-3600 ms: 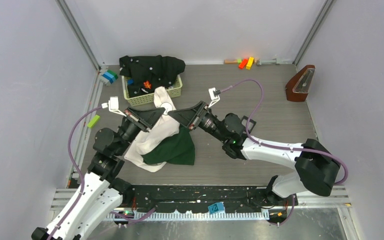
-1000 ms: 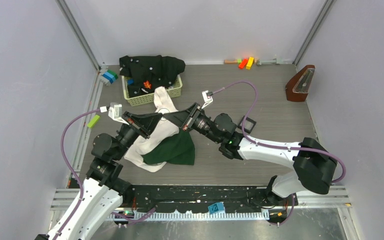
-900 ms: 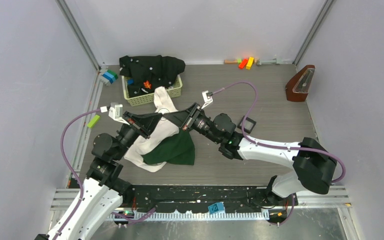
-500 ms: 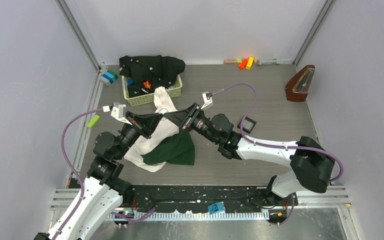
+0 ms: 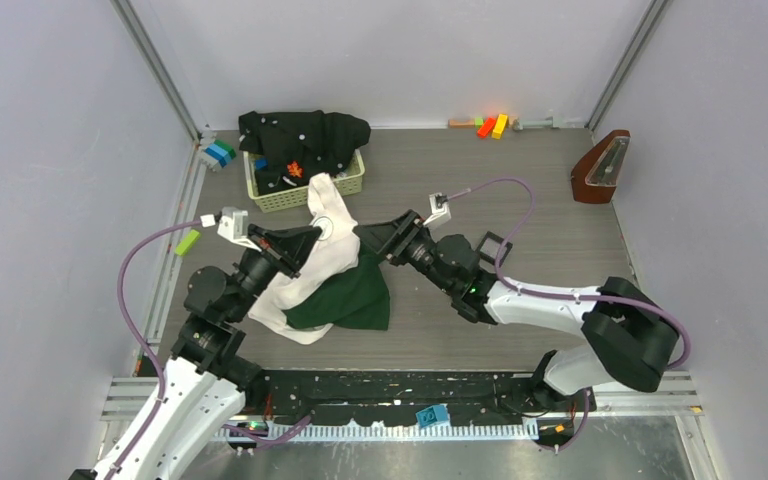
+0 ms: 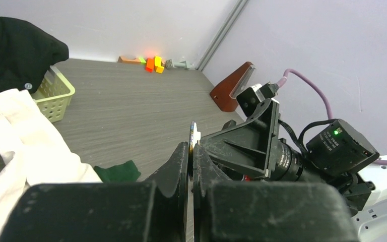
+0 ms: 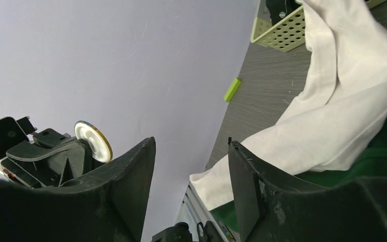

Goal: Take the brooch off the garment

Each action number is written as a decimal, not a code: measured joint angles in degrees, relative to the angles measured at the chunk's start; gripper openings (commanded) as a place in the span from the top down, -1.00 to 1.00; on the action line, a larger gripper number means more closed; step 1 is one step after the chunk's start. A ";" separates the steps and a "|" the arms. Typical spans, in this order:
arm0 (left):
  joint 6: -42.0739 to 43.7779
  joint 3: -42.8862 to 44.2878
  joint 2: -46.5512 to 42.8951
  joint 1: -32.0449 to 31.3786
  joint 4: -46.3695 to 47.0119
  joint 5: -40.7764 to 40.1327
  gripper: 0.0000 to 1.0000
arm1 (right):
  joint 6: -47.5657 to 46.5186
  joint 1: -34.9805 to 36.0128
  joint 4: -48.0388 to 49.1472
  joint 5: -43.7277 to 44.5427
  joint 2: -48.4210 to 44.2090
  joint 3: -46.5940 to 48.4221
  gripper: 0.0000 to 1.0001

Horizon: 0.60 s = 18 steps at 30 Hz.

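Brooch [image 7: 93, 140]: small round disc with a silvery face and gold rim, pinched edge-on between the pressed-together left fingers [image 6: 180, 164]. It is held in the air, clear of the garment [image 5: 350, 295], a cream-white heap with dark green folds lying on the desk [image 5: 540, 200] below it. Right fingers [image 7: 133, 186] spread, gripping nothing, facing the brooch from nearby; just behind the garment's cream end sits a yellow-green basket [image 5: 348, 184] with a black garment [image 5: 305, 135] heaped in it. Desk is grey wood-grain, walls [image 5: 410, 50] pale lilac; coloured blocks [image 5: 491, 125] by the far wall, brown metronome [image 5: 601, 168] far right.
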 measured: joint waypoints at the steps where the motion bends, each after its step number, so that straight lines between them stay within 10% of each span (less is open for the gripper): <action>1: 0.04 -0.02 0.09 0.00 -0.04 0.04 1.00 | -0.20 -0.57 -0.70 -0.07 -0.79 -0.52 -0.24; 9: 3.23 0.15 5.27 -0.02 -0.92 1.97 1.00 | -6.01 -8.92 -16.15 -8.33 -13.09 -1.14 -0.46; 18: 11.58 5.07 17.03 -3.65 -7.85 0.55 1.00 | -20.85 -16.00 -61.35 -6.54 -21.59 9.86 -0.99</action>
